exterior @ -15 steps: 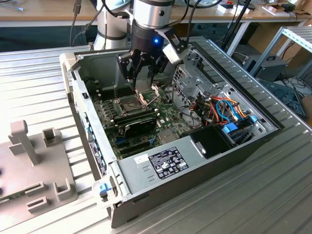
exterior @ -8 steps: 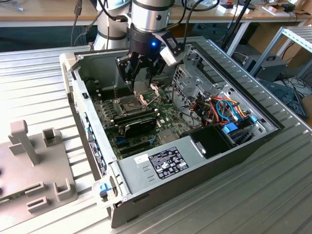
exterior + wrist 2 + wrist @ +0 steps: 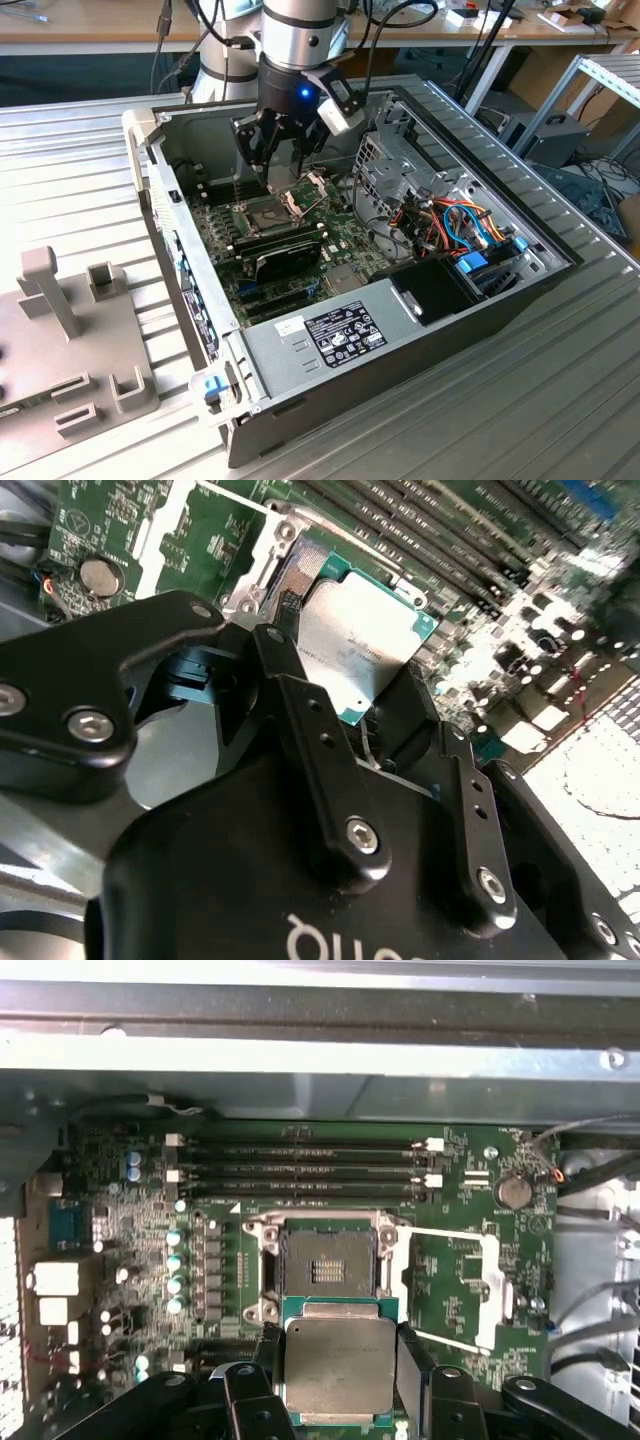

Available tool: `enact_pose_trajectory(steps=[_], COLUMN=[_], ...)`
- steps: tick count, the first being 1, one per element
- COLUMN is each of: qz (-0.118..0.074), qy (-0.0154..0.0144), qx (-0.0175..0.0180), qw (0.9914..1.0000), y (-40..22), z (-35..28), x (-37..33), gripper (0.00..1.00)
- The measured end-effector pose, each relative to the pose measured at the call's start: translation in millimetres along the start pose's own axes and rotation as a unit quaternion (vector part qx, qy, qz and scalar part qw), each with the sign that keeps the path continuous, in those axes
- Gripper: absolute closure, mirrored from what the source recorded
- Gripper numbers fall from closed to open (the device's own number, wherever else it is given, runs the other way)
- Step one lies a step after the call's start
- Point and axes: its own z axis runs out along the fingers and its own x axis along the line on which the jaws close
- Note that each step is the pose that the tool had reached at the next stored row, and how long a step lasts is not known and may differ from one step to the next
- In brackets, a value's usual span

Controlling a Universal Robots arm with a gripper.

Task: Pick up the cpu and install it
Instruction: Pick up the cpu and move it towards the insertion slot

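The end effector (image 3: 273, 178) was seen in the upper middle of the exterior view, lowered into the open computer case (image 3: 330, 335). It was closed only as far as the cpu (image 3: 338, 1368) allowed. Two opposite edges of the chip were clamped between the black fingers (image 3: 412, 1360).

The cpu was held flat over the green motherboard (image 3: 100, 1160), just beside the dark square socket (image 3: 325, 1265) and overlapping its near edge in the first wrist view. How high it was carried above the board could not be told. The hinged retention frame (image 3: 452, 1285) was laid open on the far side of the socket from the capacitors. The memory slots (image 3: 300, 1165) and a coin cell (image 3: 513, 1192) were seen beyond, under the case wall.

The chip was shown as a small square with a dull silvery lid and a thin green rim, tilted in the second wrist view (image 3: 365, 640). Part of it was covered there by the finger links.

A drive cage (image 3: 390, 170) and coloured cables (image 3: 450, 225) were crowded close at the exterior view's right. The case was set on a ribbed metal bench (image 3: 500, 420), with a grey fixture (image 3: 70, 340) at the lower left, cut off by the frame.
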Motion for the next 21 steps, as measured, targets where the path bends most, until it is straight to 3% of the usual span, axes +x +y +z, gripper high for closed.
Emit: enact_pose_trajectory(steps=[6, 8, 16, 21], qz=[-0.012, -0.018, -0.02, -0.02], qy=[-0.0005, -0.0007, -0.0008, -0.0007], qx=[0.0004, 0.0028, 0.0031, 0.0056], qw=[0.99993, 0.99983, 0.9998, 0.99979], y=[6.2, 8.8, 9.3, 9.5], z=[8.7, 10.7, 11.3, 17.8], x=[0.1, 0.1, 0.0, 0.2], gripper=[0.45, 0.45, 0.45, 0.45])
